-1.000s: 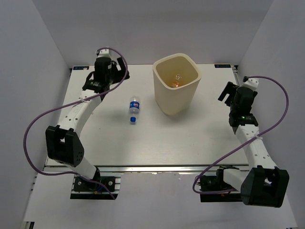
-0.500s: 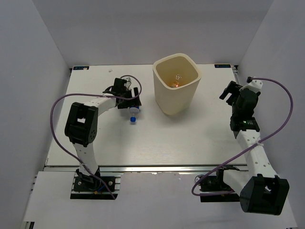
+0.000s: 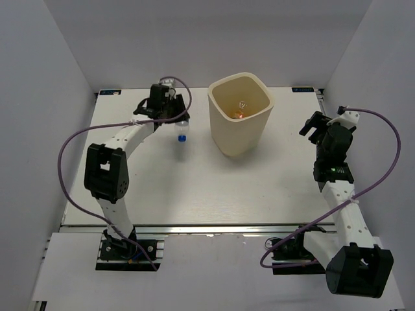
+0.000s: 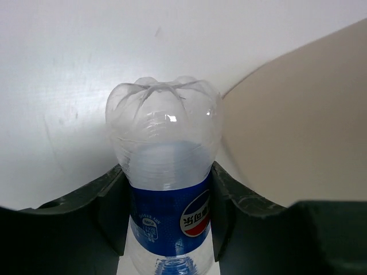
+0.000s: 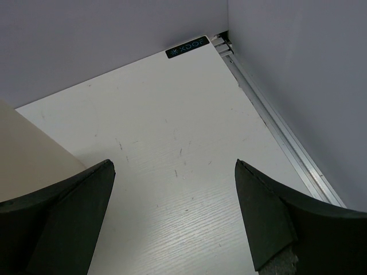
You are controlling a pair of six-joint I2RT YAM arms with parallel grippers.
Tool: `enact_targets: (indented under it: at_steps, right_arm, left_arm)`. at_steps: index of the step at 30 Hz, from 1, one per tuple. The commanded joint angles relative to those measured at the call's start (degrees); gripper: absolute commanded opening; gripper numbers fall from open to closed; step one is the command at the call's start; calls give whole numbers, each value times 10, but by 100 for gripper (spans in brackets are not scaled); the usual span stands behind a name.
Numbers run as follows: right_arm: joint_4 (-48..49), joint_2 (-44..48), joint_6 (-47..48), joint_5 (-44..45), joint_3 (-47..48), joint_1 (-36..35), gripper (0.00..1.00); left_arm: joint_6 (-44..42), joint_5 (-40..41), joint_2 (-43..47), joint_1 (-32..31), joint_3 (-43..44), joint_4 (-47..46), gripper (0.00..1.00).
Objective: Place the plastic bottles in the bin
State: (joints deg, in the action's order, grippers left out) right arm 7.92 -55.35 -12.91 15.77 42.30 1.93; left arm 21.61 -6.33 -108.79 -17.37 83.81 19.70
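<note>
A clear plastic bottle [image 3: 182, 128] with a blue label and blue cap sits between the fingers of my left gripper [image 3: 175, 116], which is shut on its labelled middle. It is left of the bin [image 3: 214, 97], a tall cream tub with something orange at its bottom. In the left wrist view the bottle [image 4: 165, 132] points its base toward the camera. The left gripper [image 4: 166, 169] clamps both sides of the label, and the bin wall [image 4: 298, 126] fills the right. My right gripper [image 3: 316, 124] hangs open and empty right of the bin. In its wrist view the right gripper [image 5: 175, 166] has bare table between its fingers.
The bin's side [image 5: 28, 160] shows at the left of the right wrist view. The table's aluminium edge rail [image 5: 281, 132] and the enclosure's grey wall run close on the right. White walls enclose the table at the back and sides.
My left arm swung from the back left to the bottle lying on the table, shut on it and lifted it. The right arm shifted only slightly.
</note>
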Motion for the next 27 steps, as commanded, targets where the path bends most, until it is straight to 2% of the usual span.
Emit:
enact_targets:
  at_steps: [1, 2, 4, 7, 11, 12, 14, 16, 17, 20, 24, 27]
  right_arm:
    - [28, 21, -7, 4, -5, 4, 89]
    - [30, 27, -8, 7, -7, 4, 89]
    - [30, 31, -8, 6, -13, 4, 89]
    - [31, 37, -11, 4, -17, 4, 89]
    - [31, 37, -12, -11, -21, 4, 89]
    - [30, 37, -12, -12, -22, 4, 89]
    - [29, 37, -12, -11, -22, 4, 89]
    - [29, 38, -9, -7, -23, 4, 89]
    - [29, 37, -8, -4, -23, 5, 89]
    - [28, 35, -5, -1, -23, 5, 89]
    - [24, 27, -5, -8, -21, 5, 89]
    - [21, 25, -3, -10, -18, 5, 89]
  left_arm:
    - [-5, -49, 114, -1, 71, -69, 41]
    - [2, -84, 122, -2, 81, -90, 41]
    - [16, -103, 131, -15, 95, -144, 41]
    - [10, -126, 115, -54, 153, -158, 42]
    - [-7, -141, 37, -108, 245, -168, 45]
    - [3, -139, 18, -118, 293, -165, 46]
    - [13, -148, -19, -124, 342, -159, 53]
    - [25, -172, -69, -128, 407, -139, 64]
    - [28, -181, -79, -130, 419, -136, 76]
    - [34, -200, -92, -136, 429, -150, 96]
    - [10, -182, -83, -139, 457, -123, 98]
    - [-24, -136, -58, -139, 469, -93, 98]
